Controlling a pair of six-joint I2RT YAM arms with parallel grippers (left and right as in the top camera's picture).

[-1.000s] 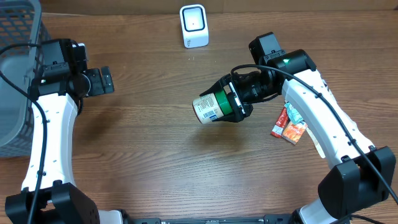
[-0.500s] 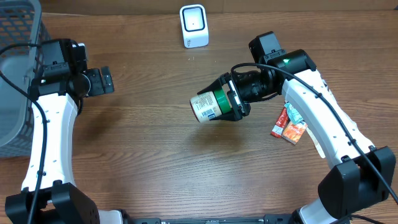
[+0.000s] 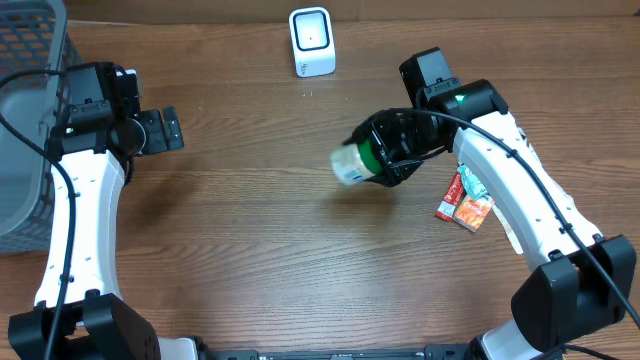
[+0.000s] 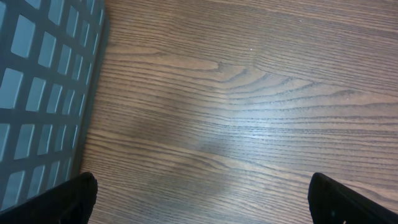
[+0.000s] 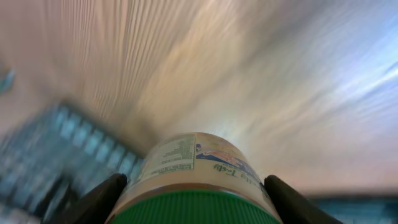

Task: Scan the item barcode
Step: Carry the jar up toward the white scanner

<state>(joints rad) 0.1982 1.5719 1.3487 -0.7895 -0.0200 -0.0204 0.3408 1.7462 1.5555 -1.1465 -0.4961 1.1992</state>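
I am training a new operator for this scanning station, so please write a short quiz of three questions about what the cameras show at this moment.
1. True or false: the left fingers hold the green-lidded jar.
2. Where is the white scanner?
A) standing on the table, apart from the jar
B) caught between the left fingers
C) lying on top of the jar
3. Short answer: which arm's fingers grip the jar, and does the jar rest on the table?

Key
1. False; they are open and empty.
2. A
3. The right fingers; the jar is held up off the table.
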